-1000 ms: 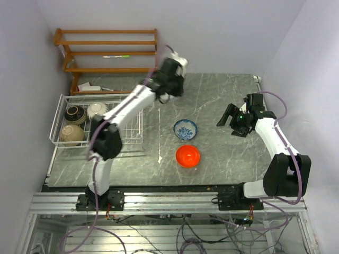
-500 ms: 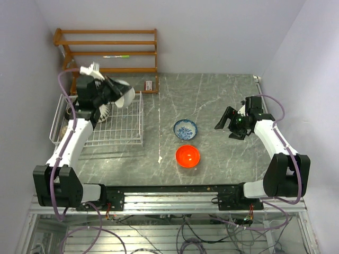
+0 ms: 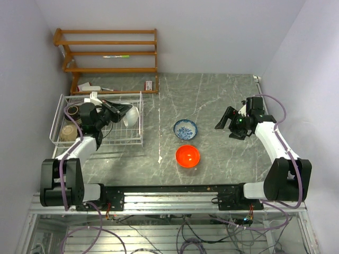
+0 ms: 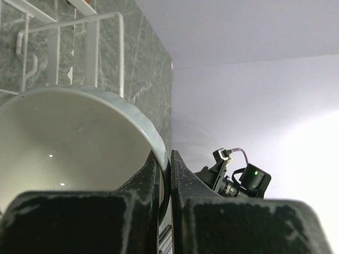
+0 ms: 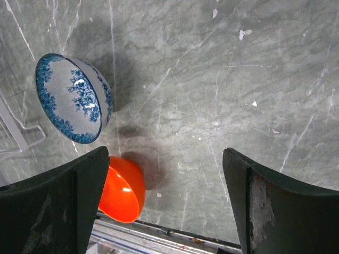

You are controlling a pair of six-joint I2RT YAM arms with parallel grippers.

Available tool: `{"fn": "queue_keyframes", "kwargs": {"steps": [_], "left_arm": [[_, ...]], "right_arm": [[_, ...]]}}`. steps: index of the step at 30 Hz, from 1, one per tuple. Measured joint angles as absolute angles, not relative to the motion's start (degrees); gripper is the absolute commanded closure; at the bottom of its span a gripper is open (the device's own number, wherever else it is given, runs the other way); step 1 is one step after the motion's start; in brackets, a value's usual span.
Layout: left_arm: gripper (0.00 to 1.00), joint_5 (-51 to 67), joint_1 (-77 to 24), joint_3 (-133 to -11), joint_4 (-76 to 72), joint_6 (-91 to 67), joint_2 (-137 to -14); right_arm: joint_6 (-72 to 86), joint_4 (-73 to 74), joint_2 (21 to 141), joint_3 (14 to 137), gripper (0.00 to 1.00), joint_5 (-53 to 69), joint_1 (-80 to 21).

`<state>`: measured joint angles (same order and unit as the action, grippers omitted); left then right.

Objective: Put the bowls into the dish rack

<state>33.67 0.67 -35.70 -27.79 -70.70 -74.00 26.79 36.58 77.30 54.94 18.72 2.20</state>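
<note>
Left gripper (image 4: 165,159) pinches white bowl (image 3: 132,115) by its rim, tilted over dish rack (image 3: 142,132), left of frame. Right gripper (image 3: 225,119) spread, empty. Risk: the thin rim pinch may let the bowl pivot and drop onto the wires.

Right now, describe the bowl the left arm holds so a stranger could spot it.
Find the white wire dish rack at the table's left. At its right edge, the left gripper pinches a bowl's rim. Only this bowl is plain white and tilted.

white bowl (image 4: 69,143) cropped left, orange bowl (image 5: 124,188) half hidden
</note>
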Motion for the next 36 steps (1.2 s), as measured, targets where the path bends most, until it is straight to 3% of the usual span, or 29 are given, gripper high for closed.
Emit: {"fn": "queue_keyframes", "kwargs": {"steps": [11,23,26,29,32,36], "left_arm": [[0.93,35.9,2.57,-26.26,-45.89,-79.61,-82.39],[0.6,39.7,8.56,-22.85,-48.58,-75.92,-81.73],[0.57,41.69,11.11,-20.93,-49.6,-74.87,-81.69],[0.64,44.07,13.13,-19.55,-51.79,-74.76,-81.97],[0.92,46.06,14.48,-19.33,-53.47,-74.83,-82.02],[0.93,47.46,15.25,-20.05,-53.87,-73.87,-81.08]], "right_arm": [[26.57,36.73,76.73,54.89,0.12,18.68,2.2],[26.52,36.71,76.73,54.57,0.12,18.68,2.2],[26.5,36.71,76.75,54.54,0.12,18.68,2.2],[26.48,36.69,76.75,54.54,0.12,18.68,2.2],[26.3,36.71,76.75,54.54,0.12,18.65,2.2],[26.28,36.71,76.75,54.54,0.12,18.65,2.2]]}}
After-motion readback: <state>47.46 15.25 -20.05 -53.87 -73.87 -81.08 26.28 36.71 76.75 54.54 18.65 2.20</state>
